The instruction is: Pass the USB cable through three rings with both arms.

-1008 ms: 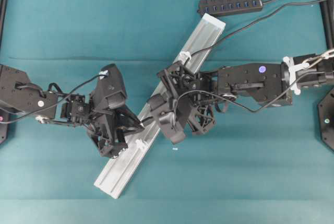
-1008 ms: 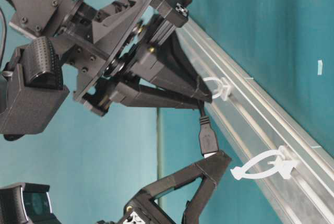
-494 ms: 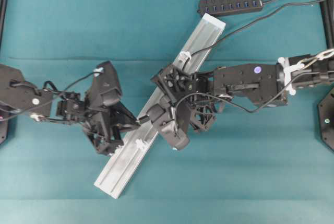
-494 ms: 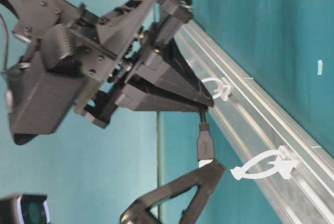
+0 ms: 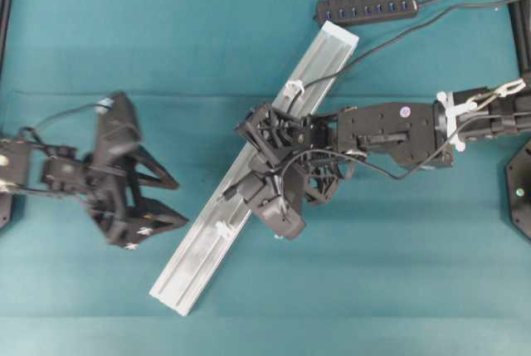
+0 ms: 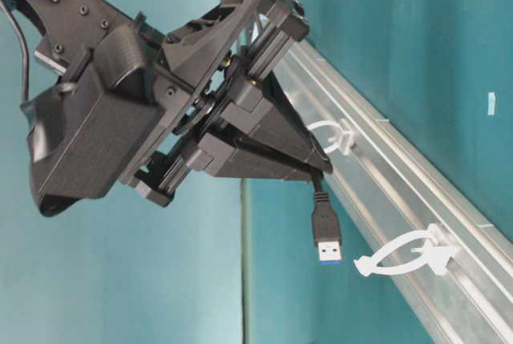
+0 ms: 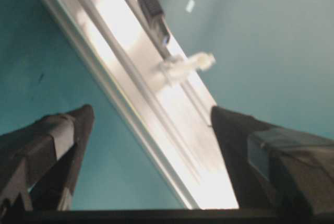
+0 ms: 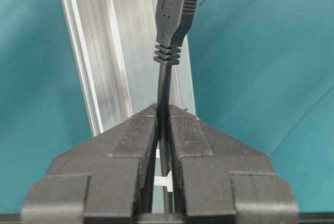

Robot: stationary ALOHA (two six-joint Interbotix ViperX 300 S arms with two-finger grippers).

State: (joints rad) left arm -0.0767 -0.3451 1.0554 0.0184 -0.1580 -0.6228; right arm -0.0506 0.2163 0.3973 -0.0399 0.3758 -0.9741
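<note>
The USB cable (image 5: 390,41) runs from the back right to the uppermost ring (image 5: 293,89) on the silver rail (image 5: 189,275). My right gripper (image 5: 247,183) is shut on the cord just behind its plug (image 8: 177,4). The plug (image 6: 326,232) sticks out free beyond the fingertips, between a ring (image 6: 337,137) and the following ring (image 6: 405,256). In the overhead view the middle ring is hidden under the right gripper; the lower ring (image 5: 222,228) stands bare. My left gripper (image 5: 181,203) is open and empty, left of the rail, facing the lower ring (image 7: 185,65) and the plug (image 7: 151,4).
A black multi-port hub (image 5: 365,6) lies at the back near the rail's upper end. The rail (image 6: 401,176) lies diagonally across the teal mat. Black frame posts stand at the left and right table edges.
The left gripper let go of the plug, opened wide and pulled back to the left, away from the rail. The right gripper stayed shut on the cord, and the plug now juts free.
</note>
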